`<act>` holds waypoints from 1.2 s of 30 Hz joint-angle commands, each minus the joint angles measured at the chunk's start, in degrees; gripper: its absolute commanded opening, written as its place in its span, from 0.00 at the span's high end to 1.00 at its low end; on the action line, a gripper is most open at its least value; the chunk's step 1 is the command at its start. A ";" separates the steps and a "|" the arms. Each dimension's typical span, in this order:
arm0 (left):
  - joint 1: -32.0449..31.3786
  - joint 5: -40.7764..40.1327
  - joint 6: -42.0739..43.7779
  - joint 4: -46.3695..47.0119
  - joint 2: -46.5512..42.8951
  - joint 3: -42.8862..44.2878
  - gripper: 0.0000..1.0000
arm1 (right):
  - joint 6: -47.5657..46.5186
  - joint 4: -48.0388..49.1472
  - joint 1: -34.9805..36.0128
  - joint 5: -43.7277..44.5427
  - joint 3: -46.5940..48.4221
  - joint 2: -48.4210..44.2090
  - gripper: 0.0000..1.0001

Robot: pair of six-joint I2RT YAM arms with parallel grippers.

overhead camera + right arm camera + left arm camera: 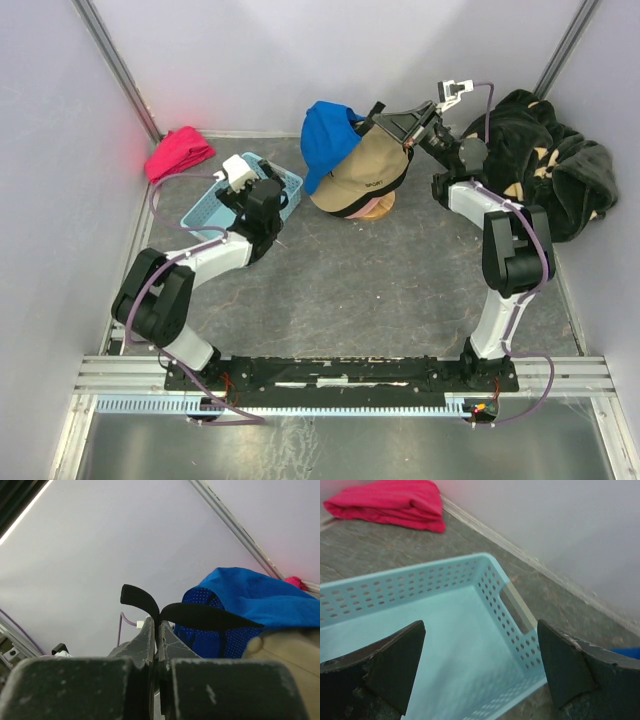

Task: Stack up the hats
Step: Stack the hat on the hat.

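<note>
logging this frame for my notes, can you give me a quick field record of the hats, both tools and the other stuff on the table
hat pile: tan cap on round wooden stand, blue cap against the tan cap's far-left side
right tool: shut on a black strap, next to the blue cap
left tool: open, empty, above the light blue basket
other items: red cloth far left; black plush fabric far right

A grey mottled table is seen, walled on three sides. At its back left corner a folded red-pink cloth is laid, with a pale blue perforated basket near it. A pile of caps is set at back centre, on a round wooden stand, and a black plush fabric with beige flowers is heaped at the right.
</note>
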 commanded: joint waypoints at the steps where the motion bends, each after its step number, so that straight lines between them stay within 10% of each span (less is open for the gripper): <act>1: -1.16 7.55 5.91 19.49 -3.48 -5.75 0.01 | -0.15 5.88 -1.40 -1.23 -1.87 -4.50 0.98; 19: -10.47 17.35 28.24 51.76 5.04 -17.26 0.01 | 1.18 5.88 -6.70 -2.00 -4.25 -5.81 0.98; 36: -12.97 8.89 37.60 57.05 11.10 -10.00 0.01 | 2.59 5.82 -10.58 -4.31 -7.23 -4.34 0.98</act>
